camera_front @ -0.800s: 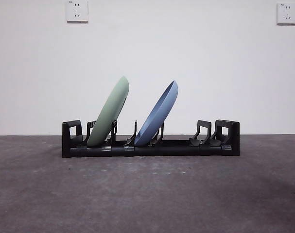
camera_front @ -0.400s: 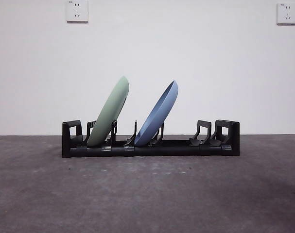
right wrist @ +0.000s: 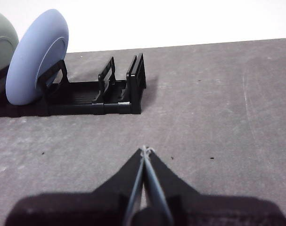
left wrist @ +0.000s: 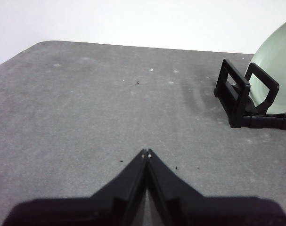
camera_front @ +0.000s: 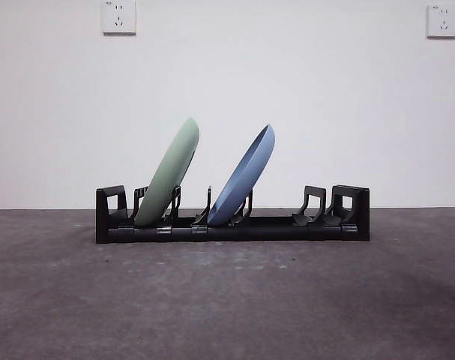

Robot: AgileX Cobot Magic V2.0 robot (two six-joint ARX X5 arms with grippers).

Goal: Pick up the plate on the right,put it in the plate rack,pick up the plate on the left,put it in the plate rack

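I see both plates already standing in the rack (camera_front: 234, 225): the green plate (camera_front: 169, 174) near its 9 o'clock end, the blue plate (camera_front: 244, 178) in a middle slot, both leaning toward 1 o'clock. My left hand (left wrist: 146, 153) and right hand (right wrist: 145, 150) are clenched on nothing, each over bare desk (camera_front: 227, 300) off one end. I judge the main risk is a leaning plate tipping if an arm bumps the rack while pulling out
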